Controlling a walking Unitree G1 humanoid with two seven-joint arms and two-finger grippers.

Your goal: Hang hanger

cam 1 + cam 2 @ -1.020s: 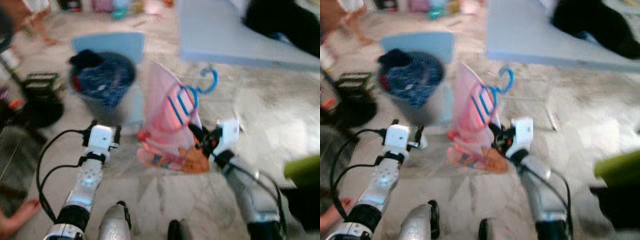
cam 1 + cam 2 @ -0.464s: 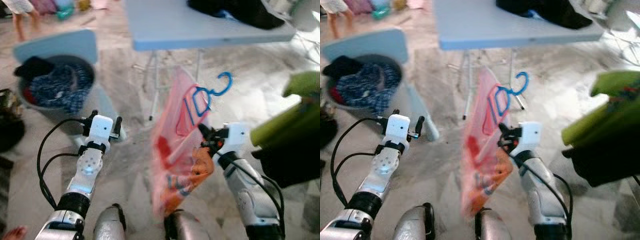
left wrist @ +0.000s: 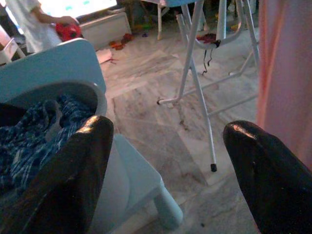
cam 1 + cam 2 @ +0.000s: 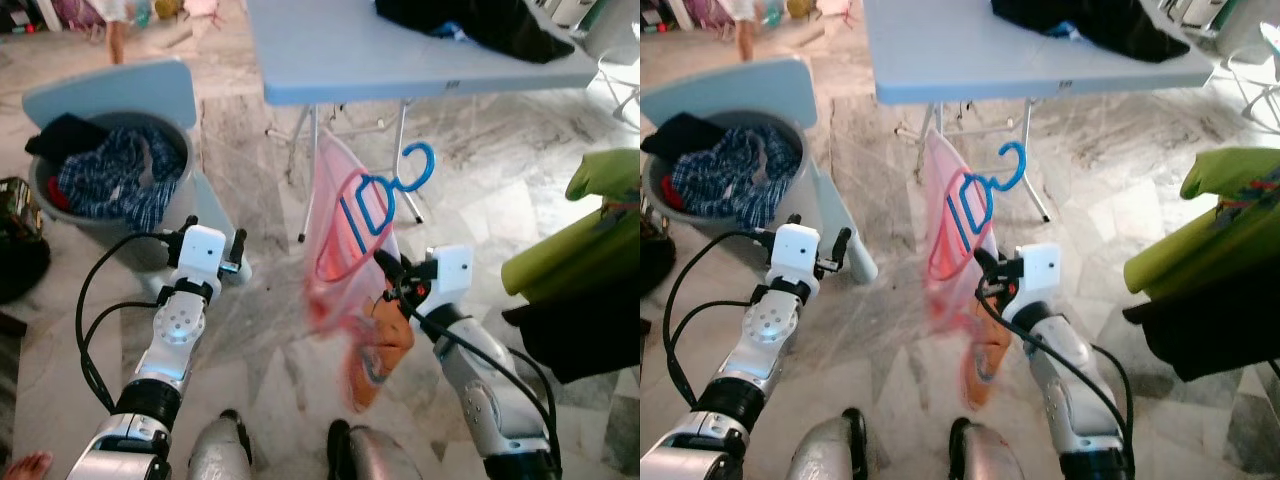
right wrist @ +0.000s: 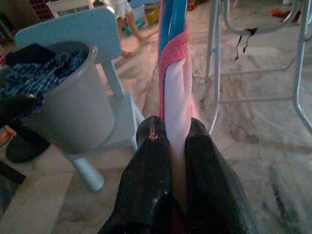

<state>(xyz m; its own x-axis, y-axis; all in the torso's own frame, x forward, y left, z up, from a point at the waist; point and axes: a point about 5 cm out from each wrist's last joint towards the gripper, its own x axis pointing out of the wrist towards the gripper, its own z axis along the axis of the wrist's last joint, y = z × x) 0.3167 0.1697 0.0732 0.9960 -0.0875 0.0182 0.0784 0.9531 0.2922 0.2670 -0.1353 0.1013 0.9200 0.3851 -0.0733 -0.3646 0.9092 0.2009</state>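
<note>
A blue plastic hanger [image 4: 378, 203] with a pink and orange garment [image 4: 338, 250] draped on it hangs in front of me, hook [image 4: 418, 166] pointing up toward the table. My right gripper [image 4: 386, 268] is shut on the hanger and the pink cloth at its lower edge; in the right wrist view its fingers [image 5: 151, 146] pinch the pink strap and the blue bars [image 5: 171, 29] rise above them. My left gripper [image 4: 212, 238] is held out at the left, open and holding nothing, near the laundry basket.
A light blue folding table [image 4: 400, 55] with black clothes [image 4: 470, 18] stands ahead, metal legs [image 3: 195, 73] below. A grey basket [image 4: 178, 140] of clothes sits on a light blue chair [image 4: 110, 90]. Green and dark garments [image 4: 590, 240] hang at right. A person [image 4: 115, 20] stands far back.
The camera has swung from the basket toward the table. The garment has swung and now hangs lower under my right gripper, which keeps its hold. The left gripper stays open.
</note>
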